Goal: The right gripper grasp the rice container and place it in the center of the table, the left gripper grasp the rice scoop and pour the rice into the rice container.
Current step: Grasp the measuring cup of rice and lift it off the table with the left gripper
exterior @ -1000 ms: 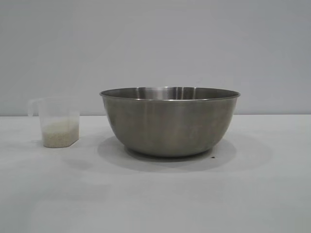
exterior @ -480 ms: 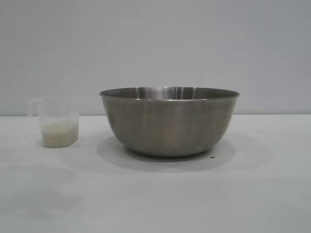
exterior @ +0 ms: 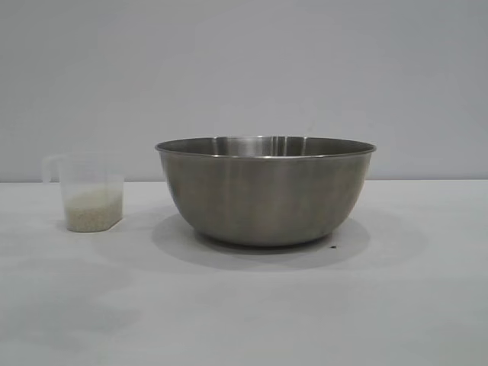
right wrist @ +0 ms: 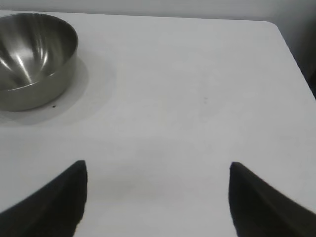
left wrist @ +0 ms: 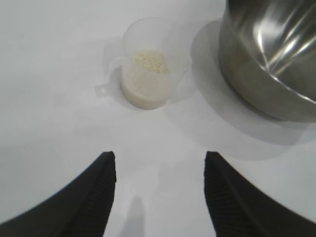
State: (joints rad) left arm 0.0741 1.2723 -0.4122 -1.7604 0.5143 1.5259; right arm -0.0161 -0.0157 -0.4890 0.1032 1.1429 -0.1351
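Note:
The steel rice container point(exterior: 265, 191) stands upright in the middle of the white table point(exterior: 244, 305). The translucent rice scoop point(exterior: 90, 192) stands to its left, with rice point(exterior: 93, 210) in its lower part. Neither gripper shows in the exterior view. In the left wrist view my left gripper point(left wrist: 159, 159) is open and empty above the table, short of the scoop point(left wrist: 148, 69), whose loop handle points sideways; the container point(left wrist: 269, 54) is beside it. In the right wrist view my right gripper point(right wrist: 158, 165) is open and empty over bare table, far from the container point(right wrist: 32, 57).
A small dark speck point(exterior: 333, 246) lies on the table by the container's base. The table's far edge and rounded corner point(right wrist: 274, 24) show in the right wrist view. A plain grey wall stands behind the table.
The container and scoop have not moved. A faint shadow on the table at the lower left of the exterior view has shifted and grown.

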